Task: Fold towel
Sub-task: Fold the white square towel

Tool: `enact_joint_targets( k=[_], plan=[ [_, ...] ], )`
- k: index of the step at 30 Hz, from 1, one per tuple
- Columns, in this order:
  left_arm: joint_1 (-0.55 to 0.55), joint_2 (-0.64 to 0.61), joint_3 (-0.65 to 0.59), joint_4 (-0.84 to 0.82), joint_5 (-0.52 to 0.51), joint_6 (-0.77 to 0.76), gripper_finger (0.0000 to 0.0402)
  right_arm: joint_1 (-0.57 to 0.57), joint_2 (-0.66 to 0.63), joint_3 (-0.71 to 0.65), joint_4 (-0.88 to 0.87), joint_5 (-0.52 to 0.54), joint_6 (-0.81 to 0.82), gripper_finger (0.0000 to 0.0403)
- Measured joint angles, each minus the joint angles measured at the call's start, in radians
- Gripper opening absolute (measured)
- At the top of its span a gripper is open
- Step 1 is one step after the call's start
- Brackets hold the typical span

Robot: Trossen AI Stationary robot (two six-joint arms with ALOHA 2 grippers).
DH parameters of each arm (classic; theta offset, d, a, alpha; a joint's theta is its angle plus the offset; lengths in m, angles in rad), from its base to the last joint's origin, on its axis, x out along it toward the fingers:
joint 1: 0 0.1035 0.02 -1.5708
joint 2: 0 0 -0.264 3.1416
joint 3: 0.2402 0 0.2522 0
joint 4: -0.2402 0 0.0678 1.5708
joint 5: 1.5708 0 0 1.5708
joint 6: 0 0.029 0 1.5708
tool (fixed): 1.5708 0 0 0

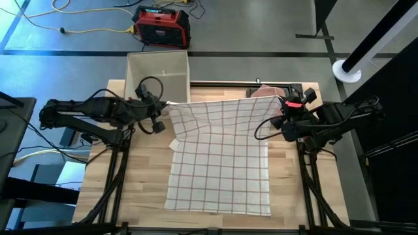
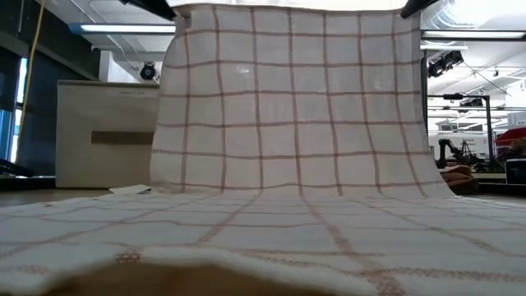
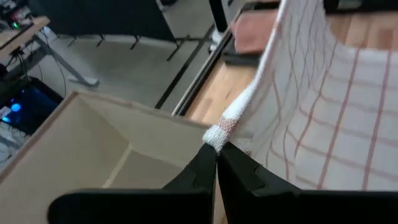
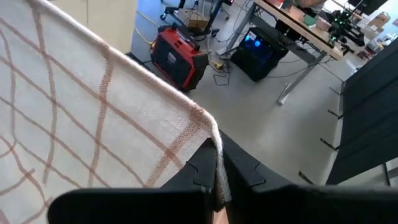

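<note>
A white towel with a thin red check [image 1: 222, 156] is held up by its two far corners; its far half hangs as a sheet [image 2: 292, 99] and its near half lies flat on the wooden table [image 1: 144, 176]. My left gripper [image 1: 164, 104] is shut on the far left corner, above the table's far left part. My right gripper [image 1: 279, 99] is shut on the far right corner, above the far right part. My left gripper pinches the towel's far left corner [image 3: 219, 132] between its two fingertips; the corner is bunched. The cloth runs from there in a drawn edge toward the other arm. My right gripper pinches the far right corner [image 4: 208, 124] between its two fingers, and the top edge runs taut from it.
An open beige box [image 1: 159, 77] stands on the table's far left part, right behind my left gripper. A brownish flat thing [image 1: 266, 90] lies at the table's far edge under the right gripper. A red device [image 1: 162, 27] sits on the floor beyond.
</note>
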Motion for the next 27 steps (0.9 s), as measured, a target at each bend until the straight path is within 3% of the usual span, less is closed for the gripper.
enact_joint_targets(
  k=[2, 9, 13, 21, 27],
  plan=[
    [-0.001, 0.0, 0.0, 0.029, 0.016, 0.011, 0.0, 0.005, 0.0, 0.0, 0.0, -0.01, 0.013, 0.0],
    [-0.076, 0.005, 0.0, -0.066, 0.331, -0.144, 0.0, 0.134, 0.003, 0.0, -0.003, -0.276, 0.099, 0.0],
    [-0.174, 0.03, 0.0, -0.14, 0.38, -0.277, 0.0, 0.263, 0.03, 0.0, -0.003, -0.413, 0.197, 0.0],
    [-0.362, 0.158, 0.0, -0.16, 0.446, -0.428, 0.0, 0.488, 0.2, 0.0, 0.05, -0.573, 0.366, 0.0],
    [-0.455, 0.28, 0.0, -0.122, 0.564, -0.476, 0.0, 0.562, 0.326, 0.0, 0.248, -0.671, 0.361, 0.0]
  ],
)
